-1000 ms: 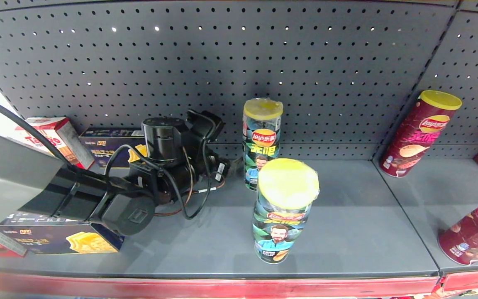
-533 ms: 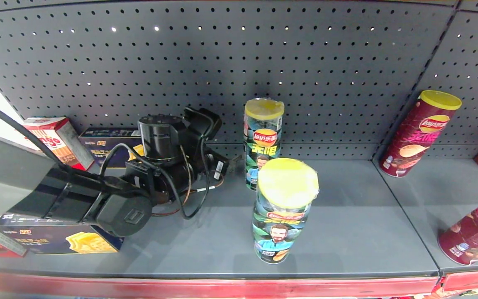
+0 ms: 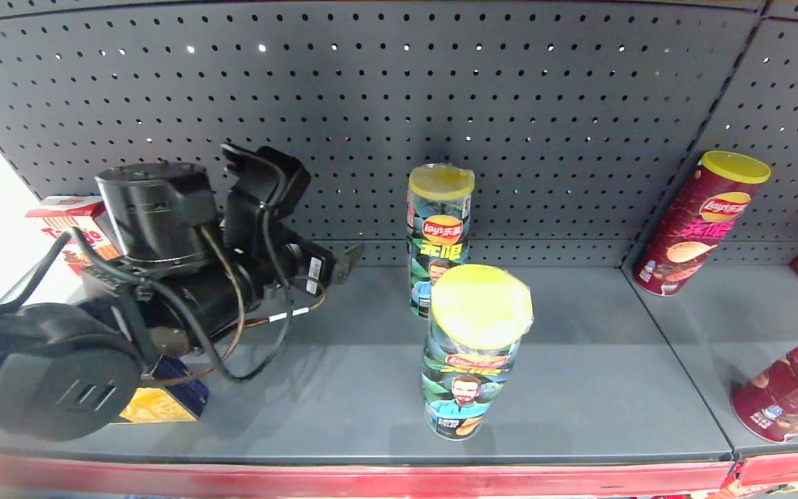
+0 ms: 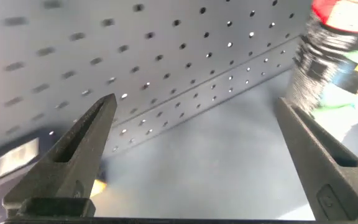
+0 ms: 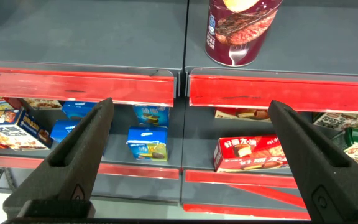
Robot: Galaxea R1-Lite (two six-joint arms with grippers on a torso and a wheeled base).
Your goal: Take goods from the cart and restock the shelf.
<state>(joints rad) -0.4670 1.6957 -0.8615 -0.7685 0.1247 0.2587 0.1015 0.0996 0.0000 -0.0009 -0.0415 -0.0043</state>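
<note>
Left gripper [image 4: 194, 102] wide open, empty; right gripper [image 5: 191, 106] likewise; left arm [image 3: 184, 291] hides most of the biscuit box [image 3: 163, 405].

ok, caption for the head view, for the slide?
Left gripper, open and empty, over the shelf, left of the rear can and front can.

Head view: looked forward and down at the shelf [image 3: 600, 374], facing its pegboard [image 3: 510, 104], fairly near.
Left wrist view: sat low over the shelf board, looking past the left gripper [image 4: 194, 102] toward the pegboard, very close.
Right wrist view: faced the red front rail [image 5: 79, 84] and lower tiers [image 5: 194, 143] from outside the shelving, past the right gripper [image 5: 191, 104].
Shared: head and left wrist both caught pegboard and a green can [image 4: 337, 68]; head and right wrist seemingly shared the maroon can [image 5: 244, 28].
</note>
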